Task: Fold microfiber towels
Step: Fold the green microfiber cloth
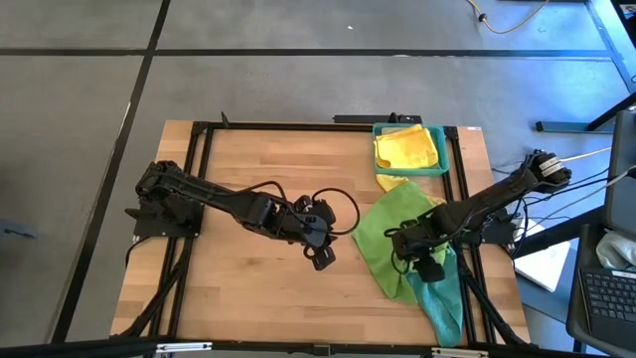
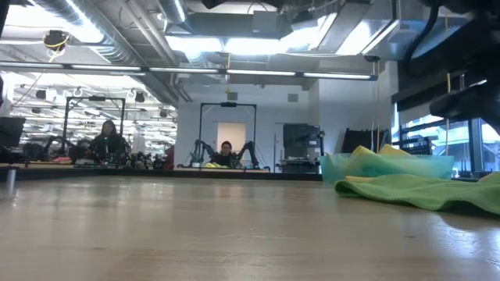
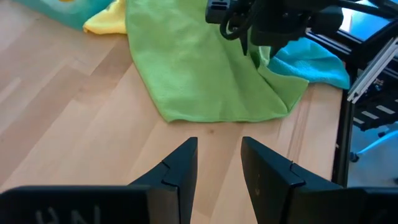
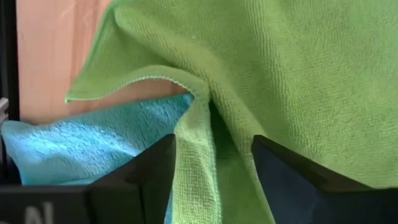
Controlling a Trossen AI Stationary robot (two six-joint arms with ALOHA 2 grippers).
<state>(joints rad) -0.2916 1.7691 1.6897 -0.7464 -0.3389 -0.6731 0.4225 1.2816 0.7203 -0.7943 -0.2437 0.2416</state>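
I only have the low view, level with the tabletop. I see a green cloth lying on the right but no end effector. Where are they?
Observer: The right end effector is directly over the bright green towel, near the right edge of the table.
Operator: Is it squeezing the towel?
Observer: No. Its wrist view shows the fingers apart, with a raised fold of the green towel lying loose between them.
Operator: And the other arm?
Observer: The left end effector hovers over bare wood mid-table, open and holding nothing.
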